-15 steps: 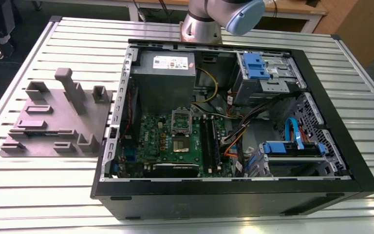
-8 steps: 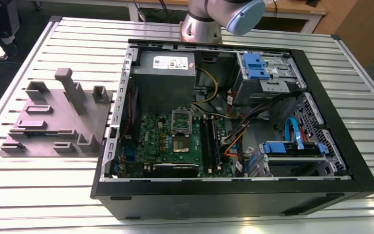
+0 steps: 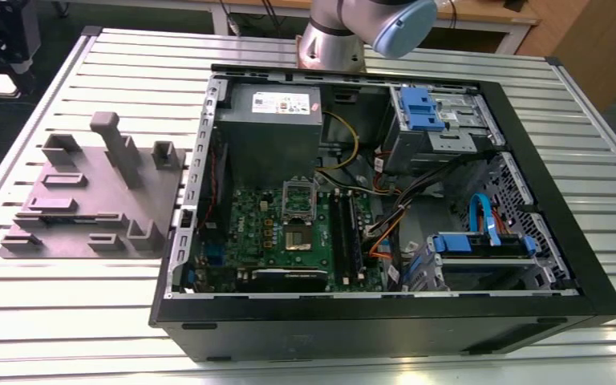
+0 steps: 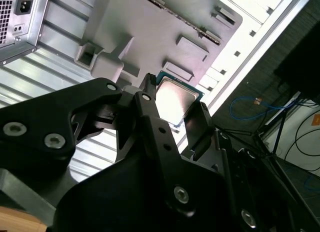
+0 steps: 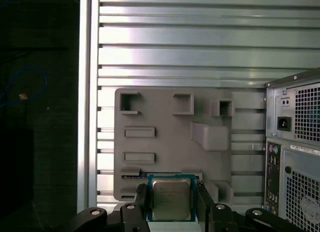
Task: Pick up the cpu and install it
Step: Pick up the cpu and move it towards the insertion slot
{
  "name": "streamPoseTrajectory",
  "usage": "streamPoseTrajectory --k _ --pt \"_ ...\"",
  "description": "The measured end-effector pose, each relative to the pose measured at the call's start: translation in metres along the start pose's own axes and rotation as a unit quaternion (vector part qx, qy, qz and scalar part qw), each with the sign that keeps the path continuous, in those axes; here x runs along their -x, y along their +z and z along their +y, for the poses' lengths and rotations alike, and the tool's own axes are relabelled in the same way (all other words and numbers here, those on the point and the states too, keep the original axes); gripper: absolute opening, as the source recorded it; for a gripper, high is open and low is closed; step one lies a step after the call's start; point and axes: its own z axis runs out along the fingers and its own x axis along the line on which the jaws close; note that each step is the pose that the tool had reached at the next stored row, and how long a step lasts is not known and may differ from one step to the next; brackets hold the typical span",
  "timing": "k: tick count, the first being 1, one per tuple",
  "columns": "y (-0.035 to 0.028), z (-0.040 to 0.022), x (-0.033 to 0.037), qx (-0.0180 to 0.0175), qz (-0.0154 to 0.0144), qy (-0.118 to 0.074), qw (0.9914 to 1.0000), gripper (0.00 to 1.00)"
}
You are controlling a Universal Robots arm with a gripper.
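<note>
Fingers (image 5: 141, 204) pinched the cpu (image 5: 171, 199) by two opposite edges over the grey fixture (image 5: 170, 137), which sat at the exterior view's left of the case (image 3: 394, 325); pick looked done, carry in hand, and installing would need it level and square over the socket (image 3: 301, 237).

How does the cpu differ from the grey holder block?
The cpu is small, flat, silvery, green-rimmed; the grey holder block is far larger, matt, with pegs and pockets. The cpu is clamped in the gripper; the block lies on the table. Both are squarish.
</note>
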Motion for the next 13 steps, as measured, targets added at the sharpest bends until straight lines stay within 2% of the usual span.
streamPoseTrajectory --k 13 --pt "0.0000 0.0000 0.0046 0.0000 0.0000 0.000 1.00000 0.47"
